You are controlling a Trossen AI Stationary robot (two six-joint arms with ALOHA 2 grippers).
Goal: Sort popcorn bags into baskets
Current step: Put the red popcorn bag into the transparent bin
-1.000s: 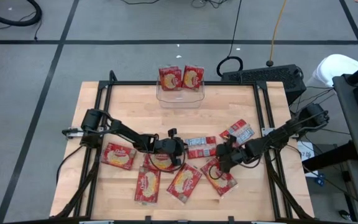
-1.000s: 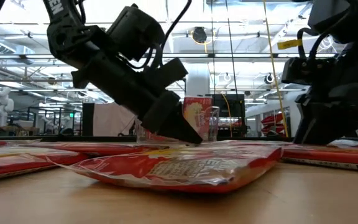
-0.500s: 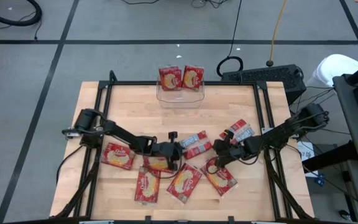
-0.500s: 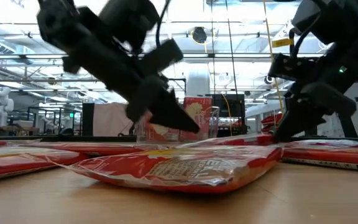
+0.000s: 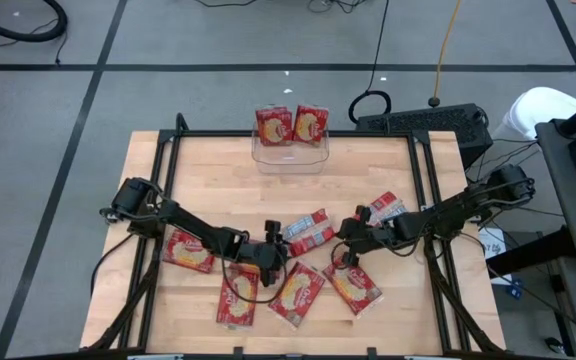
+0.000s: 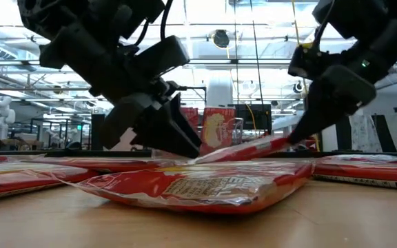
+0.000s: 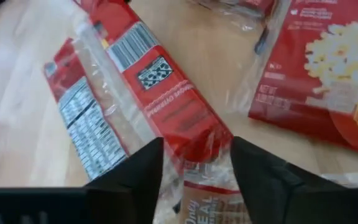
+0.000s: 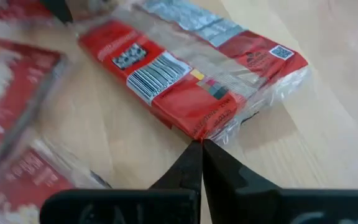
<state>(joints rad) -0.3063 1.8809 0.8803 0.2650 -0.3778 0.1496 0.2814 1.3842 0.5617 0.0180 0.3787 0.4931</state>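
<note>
We note the right end effector (image 8: pixel 201 149) with its fingers pressed fully together, pinching the clear wrapper edge at one end of a popcorn bag (image 5: pixel 308 231) that lies back-side up near the middle of the worktop (image 5: pixel 368 185); in the low view that pinched end of the bag (image 6: pixel 243 149) sits tilted up off the wood while its far end stays low. The left end effector (image 7: pixel 194 158) has its fingers spread apart, one on each side of the other end of the same bag, and we cannot tell whether they touch it; it has hold of nothing. In the high view the two end effectors, left (image 5: pixel 271 252) and right (image 5: pixel 351 232), sit at opposite ends of this bag. Around it we see more popcorn bags lying flat: one (image 5: pixel 190 250) toward the left side, three (image 5: pixel 298 293) along the near edge, and one (image 5: pixel 386 210) just beyond the right arm. The clear basket (image 5: pixel 290 155) stands at the far edge of the worktop, well apart from both arms, with two bags (image 5: pixel 293 125) standing upright side by side in it.
</note>
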